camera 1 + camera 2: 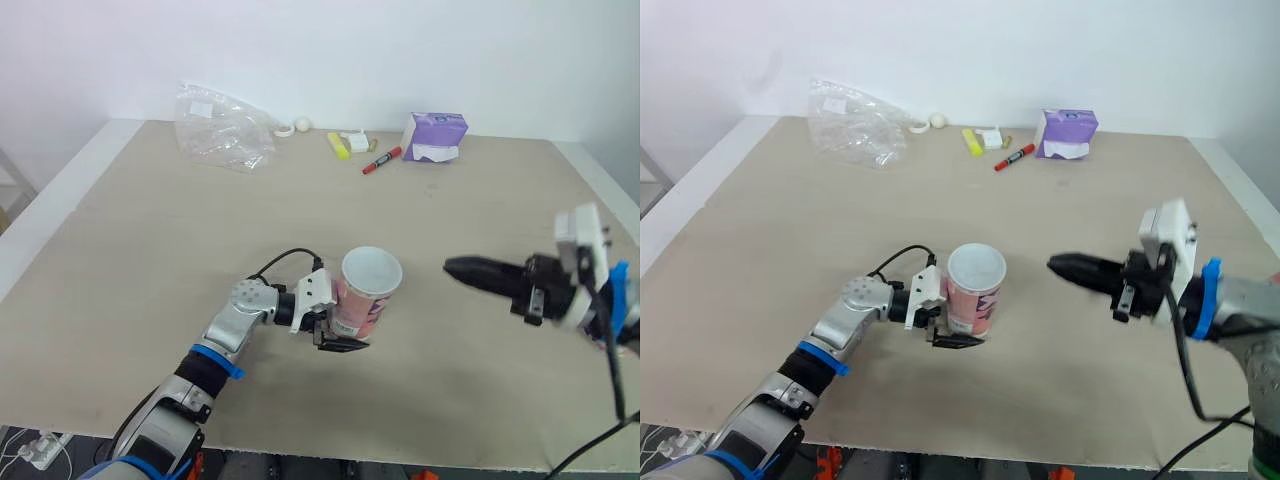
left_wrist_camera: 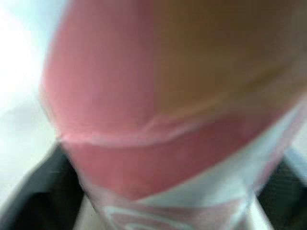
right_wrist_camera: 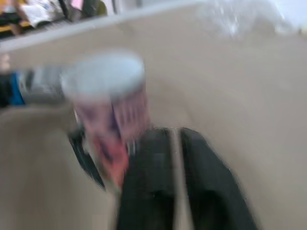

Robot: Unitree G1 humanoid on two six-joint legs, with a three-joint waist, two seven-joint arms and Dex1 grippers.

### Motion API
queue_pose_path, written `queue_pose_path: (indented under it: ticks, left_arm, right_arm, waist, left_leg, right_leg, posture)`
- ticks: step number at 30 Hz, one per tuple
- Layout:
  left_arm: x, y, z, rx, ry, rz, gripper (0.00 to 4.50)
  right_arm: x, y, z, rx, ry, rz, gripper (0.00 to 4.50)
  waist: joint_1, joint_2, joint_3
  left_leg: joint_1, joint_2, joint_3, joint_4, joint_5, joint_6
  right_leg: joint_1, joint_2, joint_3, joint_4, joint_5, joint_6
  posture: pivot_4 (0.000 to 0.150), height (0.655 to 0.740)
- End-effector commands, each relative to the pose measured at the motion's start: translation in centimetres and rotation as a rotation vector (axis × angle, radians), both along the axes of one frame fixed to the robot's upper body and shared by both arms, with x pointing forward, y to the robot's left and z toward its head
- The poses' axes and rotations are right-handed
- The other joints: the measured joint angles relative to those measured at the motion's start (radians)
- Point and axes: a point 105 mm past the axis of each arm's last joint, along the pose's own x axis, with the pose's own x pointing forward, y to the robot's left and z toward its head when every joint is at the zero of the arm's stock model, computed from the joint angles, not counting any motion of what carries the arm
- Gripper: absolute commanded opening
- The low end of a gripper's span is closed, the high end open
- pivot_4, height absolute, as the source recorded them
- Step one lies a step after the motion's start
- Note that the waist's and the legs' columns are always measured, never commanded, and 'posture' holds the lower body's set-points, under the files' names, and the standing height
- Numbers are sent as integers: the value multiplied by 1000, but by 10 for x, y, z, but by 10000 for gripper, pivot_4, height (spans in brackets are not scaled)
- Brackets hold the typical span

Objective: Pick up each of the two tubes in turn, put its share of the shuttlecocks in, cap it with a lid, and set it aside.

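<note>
Pink printed tube (image 1: 362, 298), smooth cylinder w/ round white top, stands upright, between left gripper's open fingers, forearm low. Right gripper (image 1: 452, 267), fingers pressed together, points level at tube, well apart.

Tabletop (image 1: 150, 250) looks like a smooth, matt beige board, laminate or wood, can't tell which. The tube (image 1: 362, 300) reads as printed cardboard with a slight sheen, in a pink and white wrap. Left gripper (image 1: 340, 320) and right gripper (image 1: 460, 268) both have matt black fingers with white plastic housings behind. At 11 o'clock there's a clear, crinkly plastic bag (image 1: 222, 128), pretty glossy. At 1 o'clock, a purple tissue pack (image 1: 434, 137) in shiny film, with a red plastic marker (image 1: 381, 160) beside it.
</note>
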Motion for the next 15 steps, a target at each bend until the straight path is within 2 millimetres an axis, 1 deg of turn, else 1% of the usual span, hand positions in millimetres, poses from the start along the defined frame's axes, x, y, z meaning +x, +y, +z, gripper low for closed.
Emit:
queue_pose_path:
  ticks: [1,3,4,5,6,9,11,15]
  left_arm:
    - [-3,-3,22,-63,-63,-39,45000]
    - [-4,-1,26,-66,-66,-44,45000]
    - [-4,1,29,-67,-72,-46,45000]
    - [-4,2,31,-66,-79,-47,45000]
    - [-4,5,33,-66,-85,-47,45000]
    - [-2,16,37,-57,-100,-36,45000]
    - [0,27,38,-35,-119,-20,45000]
    - [3,40,39,-19,-132,9,45000]
  right_arm:
    - [-3,6,-5,-51,-92,12,23747]
    - [-6,8,-17,-80,-78,29,32779]
    - [-6,10,-23,-90,-76,33,38049]
    - [-6,12,-29,-94,-72,40,42390]
    - [-6,14,-33,-96,-72,46,43800]
    - [-6,24,-46,-80,-67,62,43800]
    - [-2,31,-56,-58,-58,65,43800]
    - [3,41,-66,-41,-63,75,43800]
  waist:
    - [-1,0,1]
    - [-1,0,1]
    - [-1,0,1]
    - [-1,-1,1]
    - [-1,-1,1]
    - [-3,-1,2]
    - [-4,-2,2]
    - [-5,-1,2]
  left_leg:
    - [0,0,1,0,0,0]
    - [0,0,1,1,0,0]
    - [0,0,1,1,0,0]
    - [0,0,0,1,0,0]
    - [0,0,0,1,0,0]
    - [0,1,-1,1,0,0]
    - [1,1,-1,1,0,0]
    - [1,1,-1,1,0,0]
  right_leg:
    - [0,0,1,0,0,1]
    - [0,0,1,0,-2,5]
    - [1,0,1,0,-2,5]
    - [1,1,1,0,-2,5]
    - [1,1,1,0,-2,5]
    - [1,3,2,0,-2,4]
    - [1,4,3,0,-2,3]
    - [1,4,3,1,-2,3]
  posture:
    - [1500,7400]
    - [1500,7400]
    - [1500,7400]
    - [1500,7400]
    - [1500,7400]
    - [1500,7400]
    - [1500,7400]
    - [1500,7400]
